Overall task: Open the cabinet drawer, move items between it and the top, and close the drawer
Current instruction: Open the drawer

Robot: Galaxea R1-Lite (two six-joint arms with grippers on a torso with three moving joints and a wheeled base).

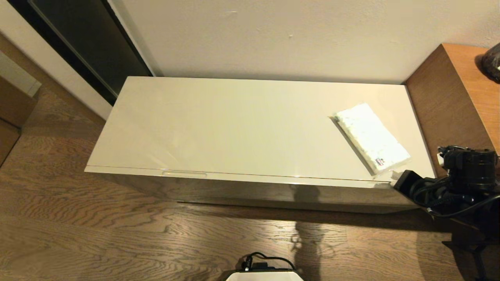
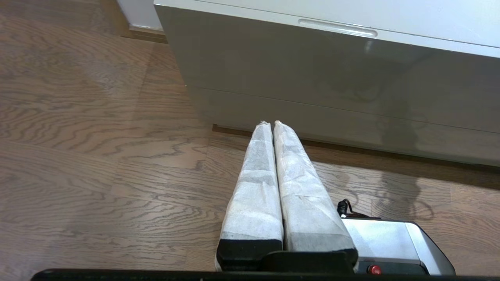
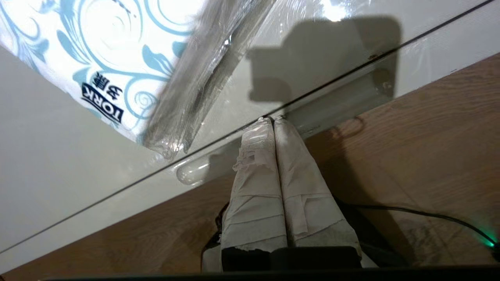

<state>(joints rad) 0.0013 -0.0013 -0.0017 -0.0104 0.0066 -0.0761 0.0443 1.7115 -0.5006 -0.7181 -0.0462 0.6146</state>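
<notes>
The cabinet drawer (image 1: 254,191) is closed, its front edge meeting the top (image 1: 234,125) along a thin seam. One slot pull (image 1: 183,173) shows near the left end. The white tissue pack (image 1: 371,136) lies on the top's right part, near the front edge. My right gripper (image 1: 388,182) is shut and empty, its tips (image 3: 273,120) resting in a second slot pull (image 3: 336,101) just in front of the tissue pack (image 3: 109,50). My left gripper (image 2: 269,124) is shut and empty, low over the floor before the drawer front (image 2: 312,66). The slippers are out of view.
A taller brown wooden cabinet (image 1: 457,97) adjoins the right end, with a dark object (image 1: 493,62) on it. The wall runs behind, and a dark doorway (image 1: 86,43) is at the back left. Wood floor (image 1: 117,234) lies in front. My base (image 2: 394,242) is beside the left gripper.
</notes>
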